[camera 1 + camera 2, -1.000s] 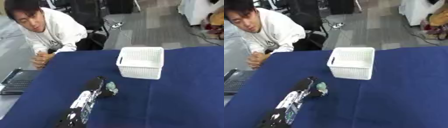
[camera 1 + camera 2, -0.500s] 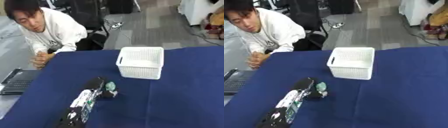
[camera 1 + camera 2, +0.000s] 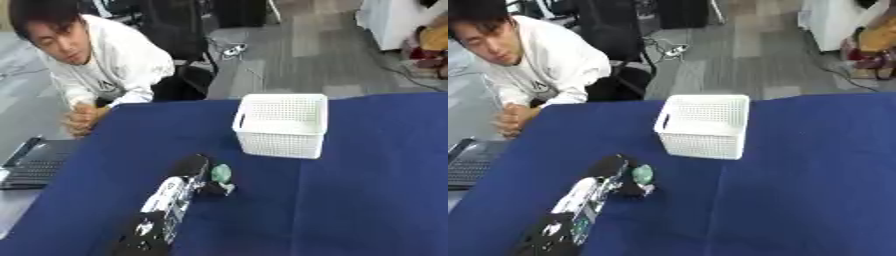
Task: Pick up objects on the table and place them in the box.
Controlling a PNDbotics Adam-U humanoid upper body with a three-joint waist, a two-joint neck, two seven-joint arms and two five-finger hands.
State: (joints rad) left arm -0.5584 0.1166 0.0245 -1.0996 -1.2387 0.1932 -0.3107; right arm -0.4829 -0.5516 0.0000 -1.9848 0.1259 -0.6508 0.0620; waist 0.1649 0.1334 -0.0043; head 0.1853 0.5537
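A white perforated box (image 3: 283, 124) stands on the blue tablecloth (image 3: 350, 200), past the middle. My left arm comes in from the lower left, and my left hand (image 3: 197, 172) lies on the cloth below and left of the box. A small pale green object (image 3: 220, 173) sits at the hand's right side, with the fingers curled against it. How much of the object the hand hides I cannot tell. My right hand shows in neither view.
A person in a white top leans on the table's far left corner with clasped hands (image 3: 80, 112). A laptop (image 3: 31, 165) lies off the cloth at the left edge. The blue cloth stretches open to the right of the box.
My left hand has stayed on the green object. The whole picture has not shifted, so the camera stayed still.
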